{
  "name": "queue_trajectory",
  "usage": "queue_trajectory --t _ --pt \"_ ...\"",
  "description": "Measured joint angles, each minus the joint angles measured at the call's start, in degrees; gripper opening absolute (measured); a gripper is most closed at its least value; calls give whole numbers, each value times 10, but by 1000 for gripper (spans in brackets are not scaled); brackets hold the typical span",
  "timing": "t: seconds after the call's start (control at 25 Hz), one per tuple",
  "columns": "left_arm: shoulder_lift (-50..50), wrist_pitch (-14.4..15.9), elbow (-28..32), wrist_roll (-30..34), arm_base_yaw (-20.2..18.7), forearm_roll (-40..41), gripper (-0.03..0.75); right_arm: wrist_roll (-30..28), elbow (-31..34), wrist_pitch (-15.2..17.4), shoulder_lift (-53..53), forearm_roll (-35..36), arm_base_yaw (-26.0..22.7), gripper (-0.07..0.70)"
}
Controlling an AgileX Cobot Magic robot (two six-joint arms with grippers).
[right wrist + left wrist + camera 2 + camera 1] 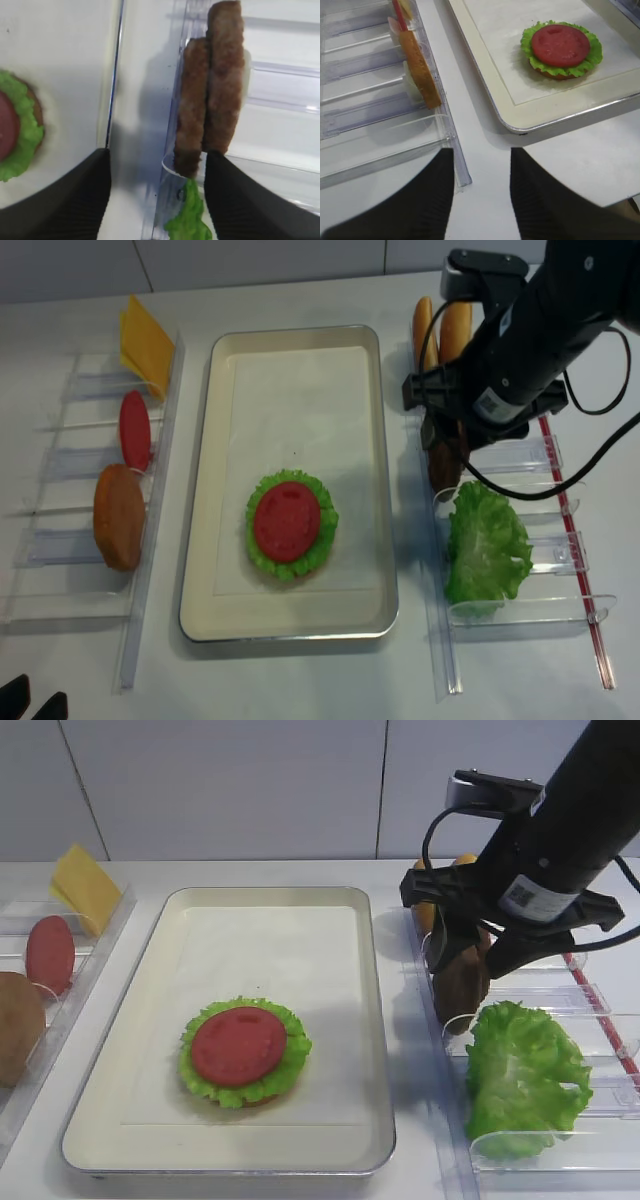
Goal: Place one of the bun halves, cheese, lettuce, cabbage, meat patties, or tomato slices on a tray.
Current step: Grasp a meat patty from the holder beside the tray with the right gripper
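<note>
Right gripper (156, 192), jaws spread wide and holding nothing, hangs over two meat patties (210, 100) standing upright at upper center; closing may catch both, since they touch.

Bright, even overhead light fills every view, with soft shadows falling toward nine o'clock of the black right arm (560, 850) onto the table beside the cream-white rectangular metal tray (372, 980), faint glare on the clear plastic racks (520, 612), and blurred dark fingers (65, 200) close to both wrist cameras.
</note>
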Motion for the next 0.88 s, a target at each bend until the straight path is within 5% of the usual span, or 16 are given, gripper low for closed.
queue_trajectory --t 0.88 --pt "0 0 0 0 0 0 269 7 -6 17 35 16 0 393"
